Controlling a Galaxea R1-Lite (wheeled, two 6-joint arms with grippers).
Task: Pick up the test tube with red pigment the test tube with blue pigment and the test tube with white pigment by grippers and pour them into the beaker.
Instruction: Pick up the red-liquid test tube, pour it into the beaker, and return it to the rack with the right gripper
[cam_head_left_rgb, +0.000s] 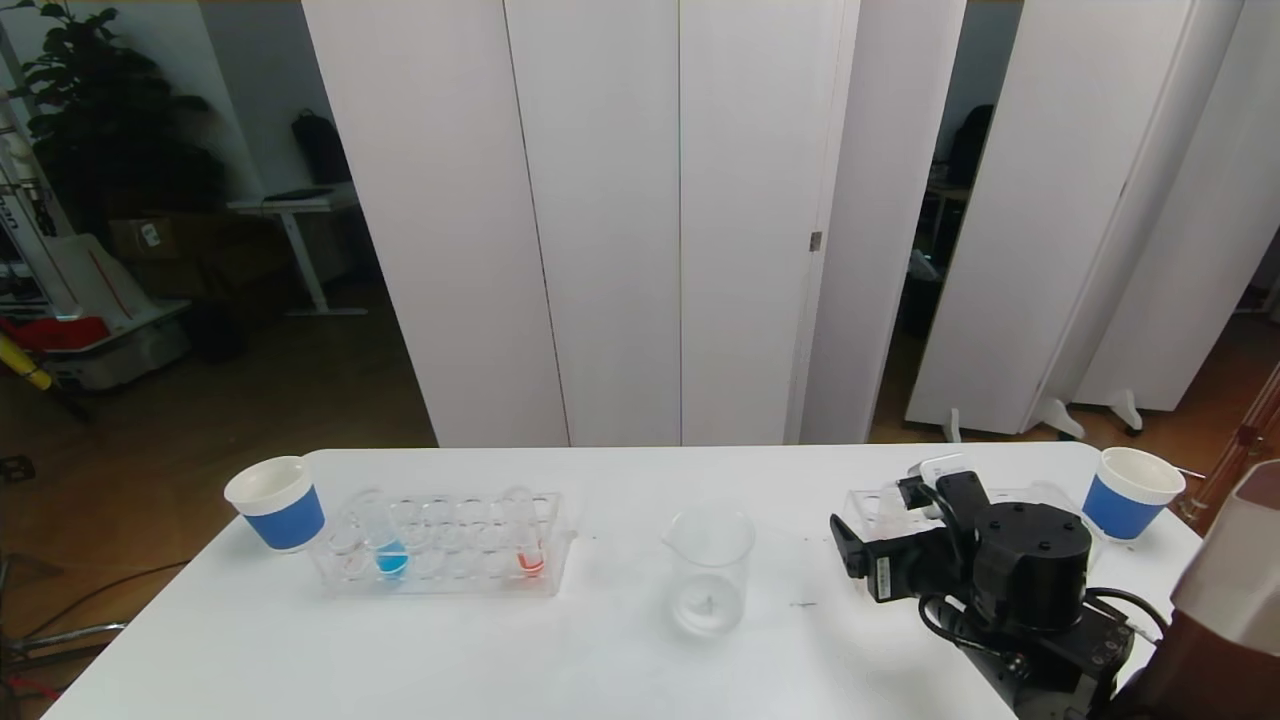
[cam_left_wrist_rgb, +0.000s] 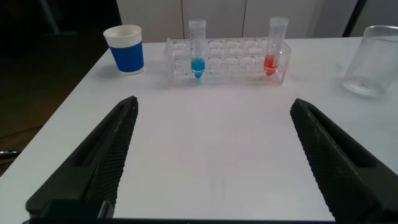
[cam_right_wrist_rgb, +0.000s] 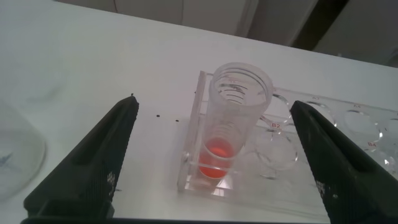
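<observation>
Beaker (cam_head_left_rgb: 709, 570): table centre, upright. Blue-pigment tube (cam_head_left_rgb: 388, 545) and red tube (cam_head_left_rgb: 529, 548): left rack (cam_head_left_rgb: 440, 545). Right gripper (cam_right_wrist_rgb: 217, 155): fingers spread, above right rack's (cam_right_wrist_rgb: 298, 140) red tube (cam_right_wrist_rgb: 230, 124). Left gripper (cam_left_wrist_rgb: 214, 162): spread, empty. White-pigment tube: possibly hidden.

Clear glossy ware on a smooth matt white table (cam_head_left_rgb: 600, 660).
The beaker (cam_head_left_rgb: 710, 570) looks like glass; the rack (cam_head_left_rgb: 450, 545) clear plastic; gripper fingers (cam_left_wrist_rgb: 106, 162) black, finely ribbed.

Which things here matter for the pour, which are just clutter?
Job: blue tube, left red tube, right red tube, beaker, open left gripper, open right gripper; no white tube seen.
Lying about: left paper cup, right paper cup, left rack, right rack.
</observation>
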